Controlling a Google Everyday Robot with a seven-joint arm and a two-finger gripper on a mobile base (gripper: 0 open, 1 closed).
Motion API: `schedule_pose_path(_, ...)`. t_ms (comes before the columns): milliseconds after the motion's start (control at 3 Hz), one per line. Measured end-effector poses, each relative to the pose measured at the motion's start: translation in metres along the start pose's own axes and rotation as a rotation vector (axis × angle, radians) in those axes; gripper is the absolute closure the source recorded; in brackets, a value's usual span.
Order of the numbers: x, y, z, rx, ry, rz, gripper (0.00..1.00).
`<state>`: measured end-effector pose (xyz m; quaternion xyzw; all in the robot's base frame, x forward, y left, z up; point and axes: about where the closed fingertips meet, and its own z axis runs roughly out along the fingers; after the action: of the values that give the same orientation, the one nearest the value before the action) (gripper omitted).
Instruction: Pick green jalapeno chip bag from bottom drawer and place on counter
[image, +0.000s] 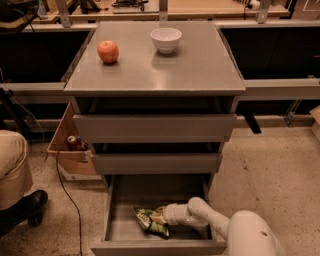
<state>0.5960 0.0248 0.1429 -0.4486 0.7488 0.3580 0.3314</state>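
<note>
The green jalapeno chip bag (149, 221) lies in the open bottom drawer (160, 247), left of its middle, with its right end raised and crumpled. My gripper (166, 216) reaches in from the right on the white arm (215, 222) and touches the bag's right end. The grey counter (200, 65) tops the cabinet above. The two upper drawers (155, 127) are closed.
A red apple (108, 51) and a white bowl (166, 39) stand at the back of the counter. A cardboard box (70, 157) holding a can sits on the floor to the left of the cabinet. A person's leg (12, 170) and shoe are at the far left, with a cable (67, 200) nearby.
</note>
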Motion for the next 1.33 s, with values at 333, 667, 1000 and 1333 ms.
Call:
schedule_pose_path(333, -0.024, -0.001, -0.026, -0.012, -0.042, -0.001, 1.0)
schedule_pose_path(667, -0.035, -0.012, -0.064, -0.033, -0.092, 0.036, 1.0)
schedule_pose_path(1000, -0.045, -0.019, -0.116, -0.084, -0.159, 0.076, 1.0)
schedule_pose_path(1333, -0.059, -0.023, -0.166, -0.115, -0.206, 0.096, 1.0)
